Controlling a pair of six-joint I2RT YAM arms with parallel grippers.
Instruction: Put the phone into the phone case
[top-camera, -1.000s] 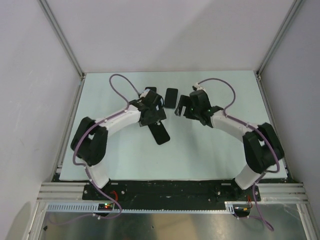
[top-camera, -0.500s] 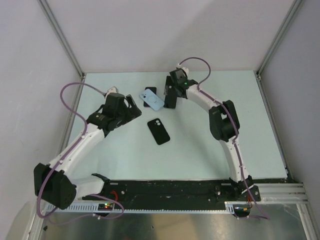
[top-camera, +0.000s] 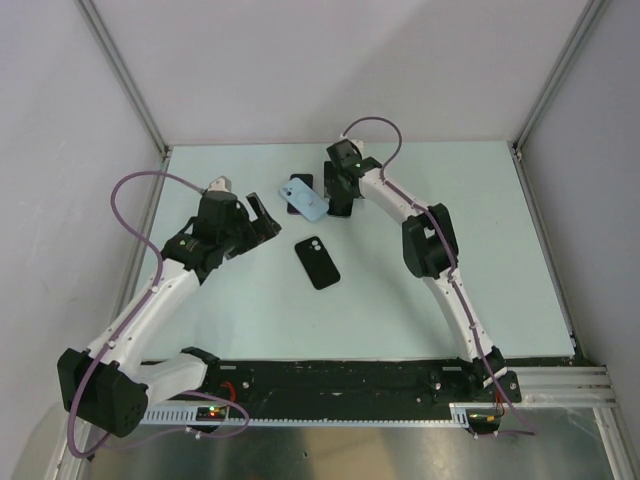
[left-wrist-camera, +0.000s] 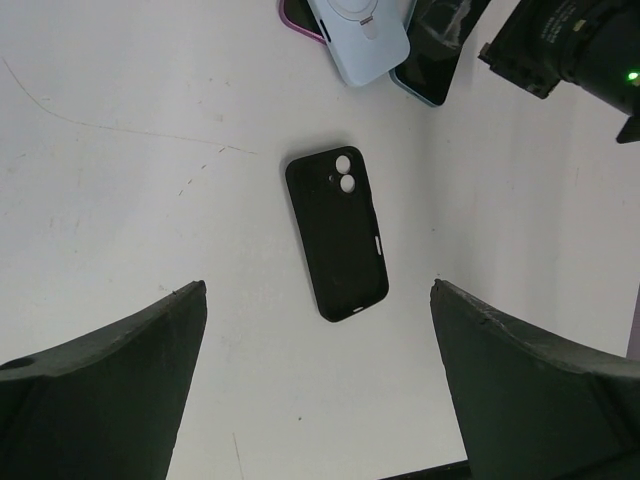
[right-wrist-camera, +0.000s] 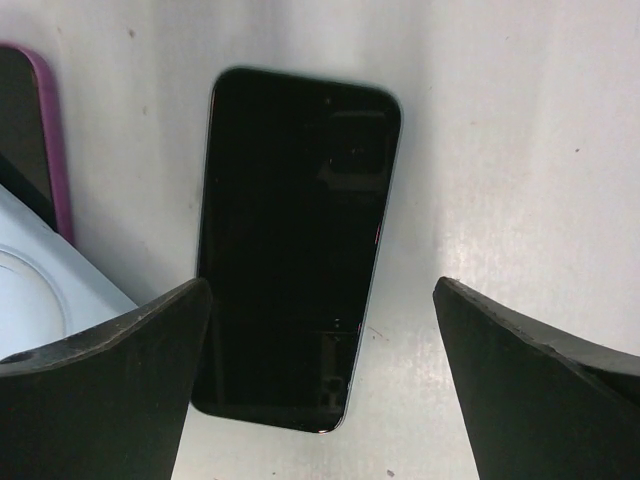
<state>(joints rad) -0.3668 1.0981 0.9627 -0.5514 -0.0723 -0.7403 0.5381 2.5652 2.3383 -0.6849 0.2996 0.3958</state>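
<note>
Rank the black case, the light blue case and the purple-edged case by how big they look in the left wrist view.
1. black case, wholly in view.
2. light blue case, cut off by the top edge.
3. purple-edged case, only a corner showing.
The last two leave the frame, so true sizes are unsure.

The worktop (top-camera: 400, 300) was brightly, evenly lit from above, with only soft shadows cast. Faint reflections were seen on the phone (right-wrist-camera: 295, 240) screen, and glare beside it.
</note>
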